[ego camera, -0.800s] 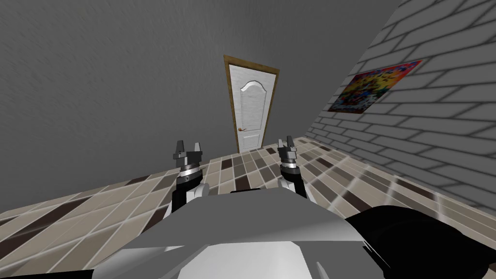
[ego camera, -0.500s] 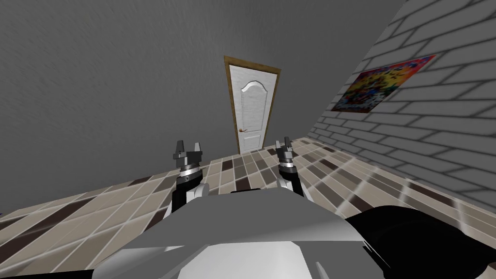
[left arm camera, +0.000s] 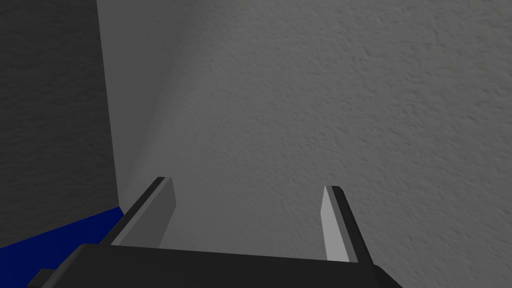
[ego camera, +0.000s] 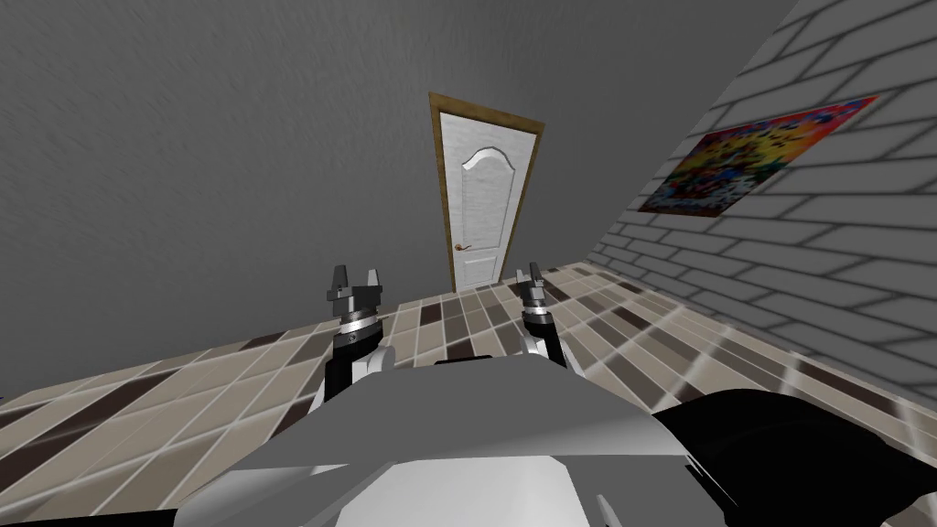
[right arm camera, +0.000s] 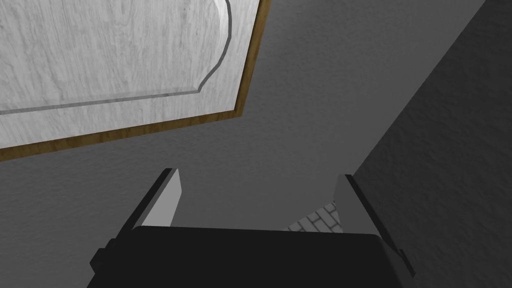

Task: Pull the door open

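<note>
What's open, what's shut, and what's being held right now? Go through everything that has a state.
Door: shut.
Door handle: untouched, far from both end effectors.
Left end effector: open, empty.
Right end effector: open, empty, aimed near the door's upper corner.
Poster: hanging on the brick wall.

Head cam: high, pitched down and forward; tiled floor (ego camera: 183,412) ahead, white door (ego camera: 482,197) far off.
Left wrist cam: sights along left claw (left arm camera: 247,187) at grey wall (left arm camera: 350,100).
Right wrist cam: sights along right claw (right arm camera: 260,172) toward door's upper panel, well apart.
Door shared by head and right wrist cams.
</note>
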Robot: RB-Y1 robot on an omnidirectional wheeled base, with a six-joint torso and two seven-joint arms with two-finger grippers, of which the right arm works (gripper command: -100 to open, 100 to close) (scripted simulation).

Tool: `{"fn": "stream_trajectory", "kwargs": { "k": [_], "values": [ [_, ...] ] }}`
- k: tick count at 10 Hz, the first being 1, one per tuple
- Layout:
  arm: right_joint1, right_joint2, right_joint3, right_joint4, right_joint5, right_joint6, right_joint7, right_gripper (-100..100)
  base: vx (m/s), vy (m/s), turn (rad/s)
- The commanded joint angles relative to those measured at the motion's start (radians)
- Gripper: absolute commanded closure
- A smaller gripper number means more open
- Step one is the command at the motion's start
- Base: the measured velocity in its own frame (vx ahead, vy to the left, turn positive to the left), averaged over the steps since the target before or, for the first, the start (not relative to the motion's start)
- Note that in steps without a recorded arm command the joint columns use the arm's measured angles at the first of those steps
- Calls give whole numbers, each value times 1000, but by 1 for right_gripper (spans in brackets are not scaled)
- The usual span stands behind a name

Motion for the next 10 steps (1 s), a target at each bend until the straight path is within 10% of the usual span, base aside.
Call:
{"fn": "stream_trajectory", "kwargs": {
  "k": [1,10],
  "values": [
    [-13,-3,5,31,0,0,2,-100,105,11,34],
    [-102,-41,3,238,-18,-16,-7,-100,99,23,40]
  ]
}}
